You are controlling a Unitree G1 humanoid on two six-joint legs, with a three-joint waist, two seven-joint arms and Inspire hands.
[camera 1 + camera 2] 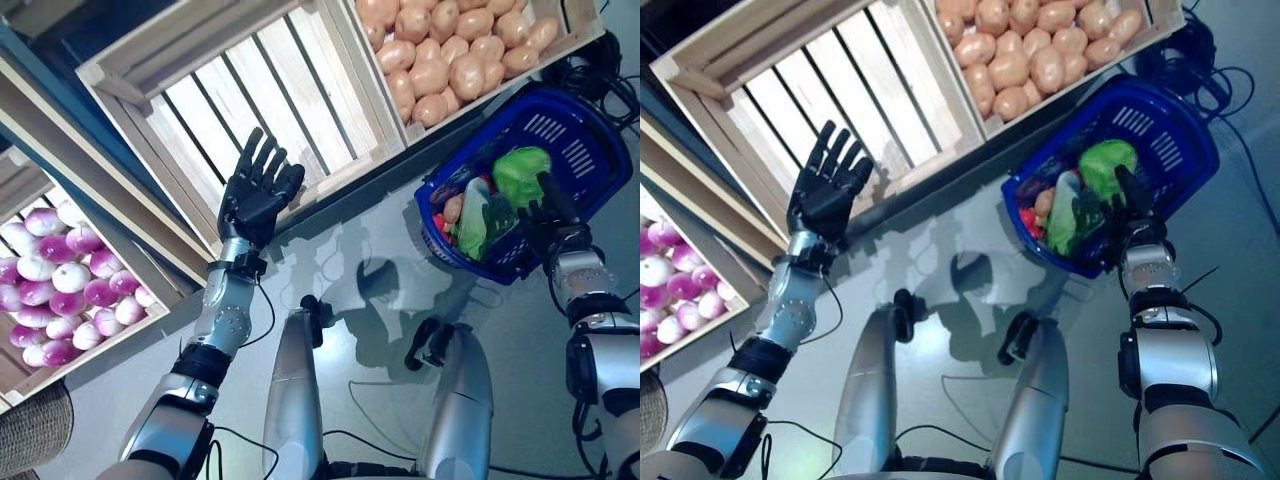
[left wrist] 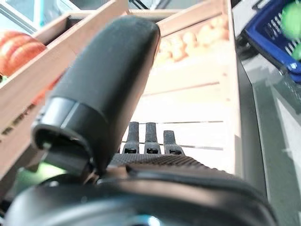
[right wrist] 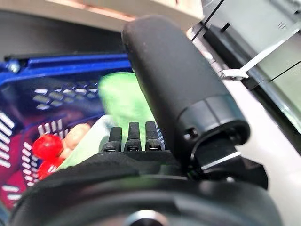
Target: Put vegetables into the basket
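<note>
The blue plastic basket (image 1: 580,150) stands on the floor at the right. In it lie a round green vegetable (image 1: 520,172), a pale green leafy vegetable (image 1: 472,225), a small tan potato (image 1: 453,208) and small red vegetables (image 3: 47,146). My right hand (image 1: 548,215) is at the basket's near rim with straight fingers, open and empty. My left hand (image 1: 258,190) is raised with fingers spread in front of an empty wooden crate (image 1: 260,90), open and holding nothing. The left wrist view shows its fingers (image 2: 146,139) straight over the crate's slats.
A wooden stand of slatted crates runs across the back: a crate of potatoes (image 1: 450,50) beside the basket, a crate of purple-white round vegetables (image 1: 60,290) at the left. Grey floor (image 1: 380,260) lies between stand and me.
</note>
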